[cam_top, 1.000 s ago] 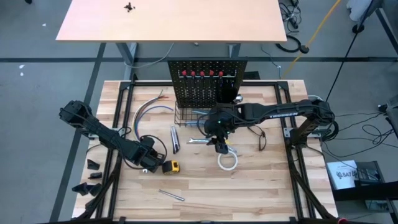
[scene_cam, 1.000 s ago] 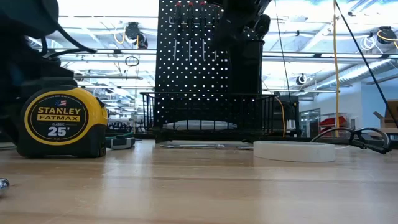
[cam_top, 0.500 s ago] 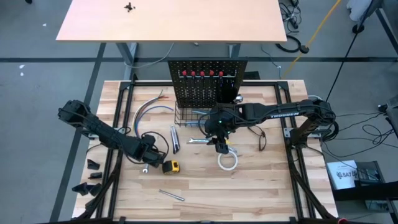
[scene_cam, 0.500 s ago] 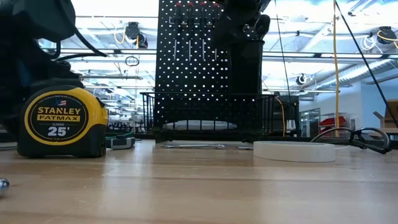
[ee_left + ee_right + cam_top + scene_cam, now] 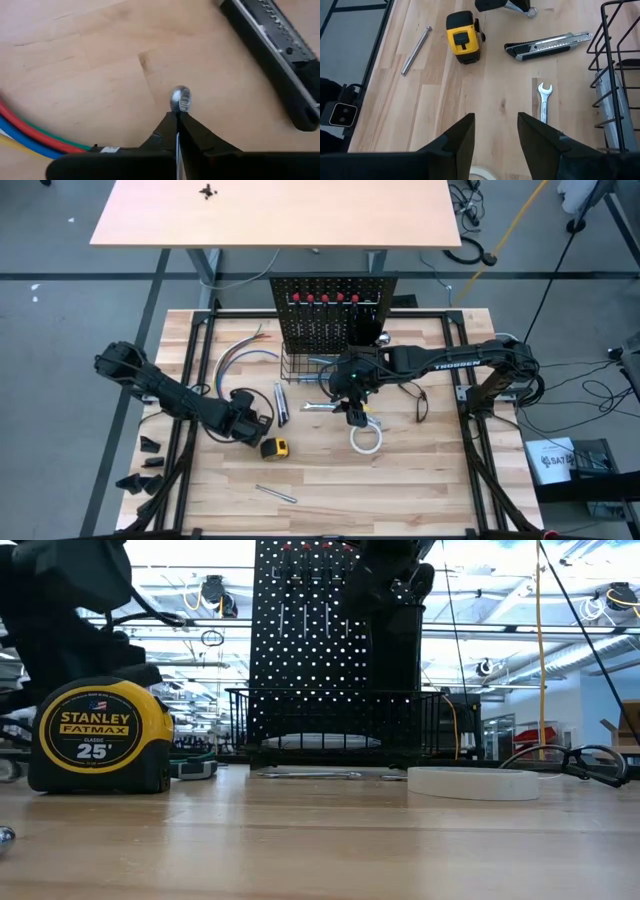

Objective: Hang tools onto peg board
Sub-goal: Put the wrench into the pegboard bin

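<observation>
My left gripper (image 5: 178,116) (image 5: 248,428) is down at the table's left middle, just left of the yellow tape measure (image 5: 274,447), and is shut on a small silver wrench (image 5: 180,99). My right gripper (image 5: 495,145) (image 5: 355,412) hangs open above the white tape roll (image 5: 365,438), in front of the peg board (image 5: 333,310) and its wire basket (image 5: 305,365). A grey utility knife (image 5: 550,45) and an open-end wrench (image 5: 543,102) lie flat on the wood between the two arms. My left gripper pinches the small wrench between its two fingers (image 5: 192,135), and the wrench runs along them. Only the ring end (image 5: 181,96) sticks out past the fingertips. The fingers slant steeply down from the table's left. Whether the ring end rests on the wood, I cannot tell.
A silver rod (image 5: 275,493) lies near the front edge. Coloured cables (image 5: 245,355) curve at the far left, and a dark looped tool (image 5: 420,400) lies right of the basket. Red-handled tools (image 5: 325,298) hang on the board. Bare wood shows at the front right.
My left gripper has swung a little toward the table's right and far side, turning at the wrist. The small wrench that lay on the wood left of the tape measure no longer lies there and now sits between the left fingers.
</observation>
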